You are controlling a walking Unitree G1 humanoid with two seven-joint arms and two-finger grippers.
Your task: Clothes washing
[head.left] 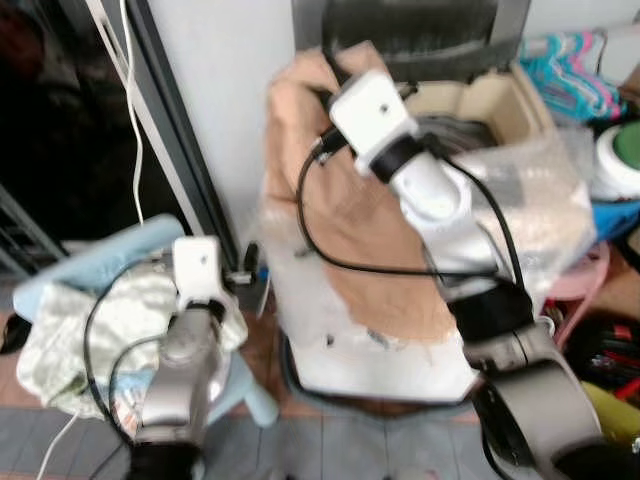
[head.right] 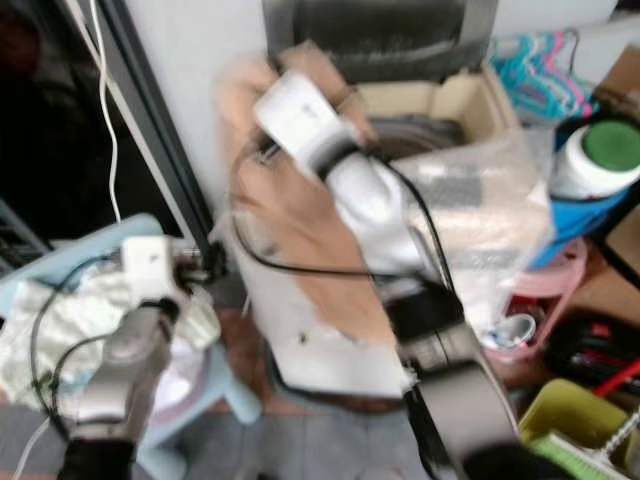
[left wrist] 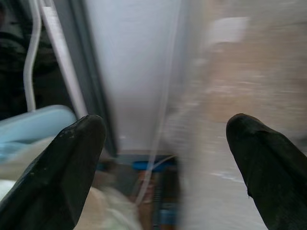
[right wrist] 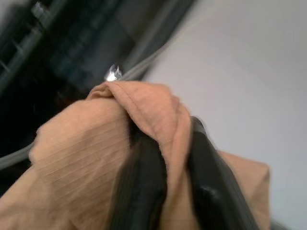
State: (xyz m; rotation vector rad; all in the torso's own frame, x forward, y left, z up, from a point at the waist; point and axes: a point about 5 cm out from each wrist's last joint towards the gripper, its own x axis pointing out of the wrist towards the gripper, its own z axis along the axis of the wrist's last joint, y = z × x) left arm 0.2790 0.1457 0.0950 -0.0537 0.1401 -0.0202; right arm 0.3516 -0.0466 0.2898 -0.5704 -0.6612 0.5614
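Left gripper point(left wrist: 165, 163): fingers point(left wrist: 62, 163) spread wide, grasping nothing; beyond the tips lie a grey door frame and a white wall.
Left arm position: low, above a pile of pale clothes point(head.left: 70, 330) on a light-blue stool point(head.left: 120, 245); that pile sits just below and behind the fingers.
Right gripper point(right wrist: 170, 158): fingers point(right wrist: 211, 182) clenched on a fold of the tan garment point(head.left: 350, 230); the fold is bunched between them and wraps over the tips.
Tan garment, location: raised in front of the washing machine point(head.left: 400, 360); its long axis hangs down from the fingers, draping over the machine's front.
Key relation: the machine's open top point(head.left: 480, 100) lies past the fingers, on their far right side; judged, the next move carries the garment that way and lets it drop in.
Nearer arm: right, already holding; the left is well apart from the garment.
View difference: the right wrist view shows the pinch itself; the eye views, blurred, show the garment's hang and the machine.
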